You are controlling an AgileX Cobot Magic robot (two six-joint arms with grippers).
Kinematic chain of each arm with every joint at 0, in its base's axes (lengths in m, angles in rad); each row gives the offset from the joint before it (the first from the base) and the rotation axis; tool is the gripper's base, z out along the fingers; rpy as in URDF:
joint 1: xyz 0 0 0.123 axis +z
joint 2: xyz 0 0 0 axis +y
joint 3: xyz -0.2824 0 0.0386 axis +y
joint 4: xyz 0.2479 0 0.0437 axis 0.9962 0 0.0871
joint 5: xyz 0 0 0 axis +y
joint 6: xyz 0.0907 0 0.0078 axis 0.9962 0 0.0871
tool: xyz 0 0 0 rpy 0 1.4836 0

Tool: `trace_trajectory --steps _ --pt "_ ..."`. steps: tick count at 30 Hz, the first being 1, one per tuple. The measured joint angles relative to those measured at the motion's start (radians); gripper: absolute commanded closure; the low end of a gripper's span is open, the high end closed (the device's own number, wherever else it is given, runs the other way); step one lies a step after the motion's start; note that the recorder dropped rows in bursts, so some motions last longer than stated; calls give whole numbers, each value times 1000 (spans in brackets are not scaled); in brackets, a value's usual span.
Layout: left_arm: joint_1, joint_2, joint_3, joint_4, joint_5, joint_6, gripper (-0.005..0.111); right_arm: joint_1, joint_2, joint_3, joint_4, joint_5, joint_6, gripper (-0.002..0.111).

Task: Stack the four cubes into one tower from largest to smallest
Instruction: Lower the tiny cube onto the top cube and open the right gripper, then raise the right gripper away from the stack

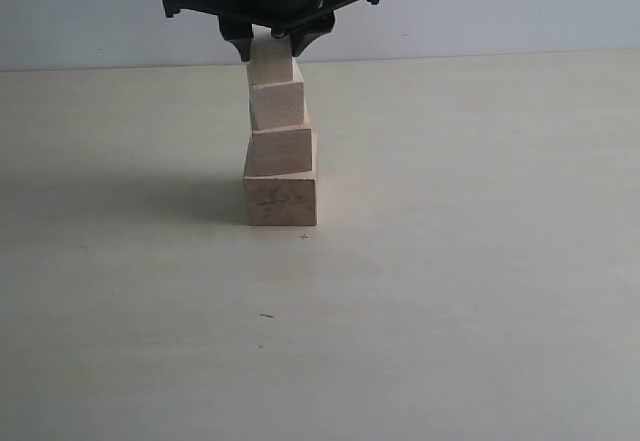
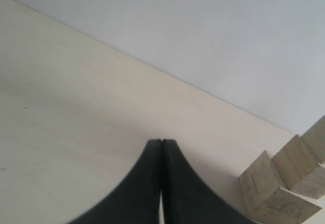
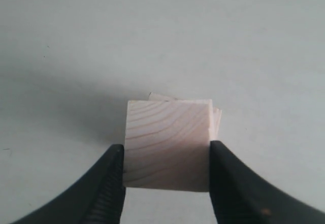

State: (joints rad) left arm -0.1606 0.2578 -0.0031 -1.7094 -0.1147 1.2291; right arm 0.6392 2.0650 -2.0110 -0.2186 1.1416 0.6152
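The tower (image 1: 279,151) stands at the middle of the pale table, slightly staggered. Its largest cube (image 1: 281,201) is at the bottom, two narrower cubes (image 1: 277,105) sit above it, and the smallest cube (image 1: 270,64) is on top. My right gripper (image 1: 271,49) comes down from above, shut on the smallest cube (image 3: 167,142), with a black finger (image 3: 109,183) pressed to each side. Edges of the lower cubes (image 3: 218,117) peek out beneath. My left gripper (image 2: 161,141) is shut on nothing, low over the table, with the tower's lower cubes (image 2: 266,191) off to one side. The exterior view does not show it.
The table (image 1: 480,291) is bare pale wood, with a few tiny dark marks (image 1: 266,315) in front of the tower. A plain grey wall (image 1: 520,11) runs along the table's far edge.
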Motion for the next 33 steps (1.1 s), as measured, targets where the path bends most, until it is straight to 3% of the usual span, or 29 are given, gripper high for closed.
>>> trace_trajectory --steps 4,11,28,33 --pt "0 0 0 0 0 0 107 0 0 0 0 2 -3 58" --pt "0 0 0 0 0 0 107 0 4 0 0 26 -3 53" --pt "0 0 0 0 0 0 107 0 -103 0 37 10 -5 52" --pt "0 0 0 0 0 0 107 0 -190 0 -44 19 -32 56"
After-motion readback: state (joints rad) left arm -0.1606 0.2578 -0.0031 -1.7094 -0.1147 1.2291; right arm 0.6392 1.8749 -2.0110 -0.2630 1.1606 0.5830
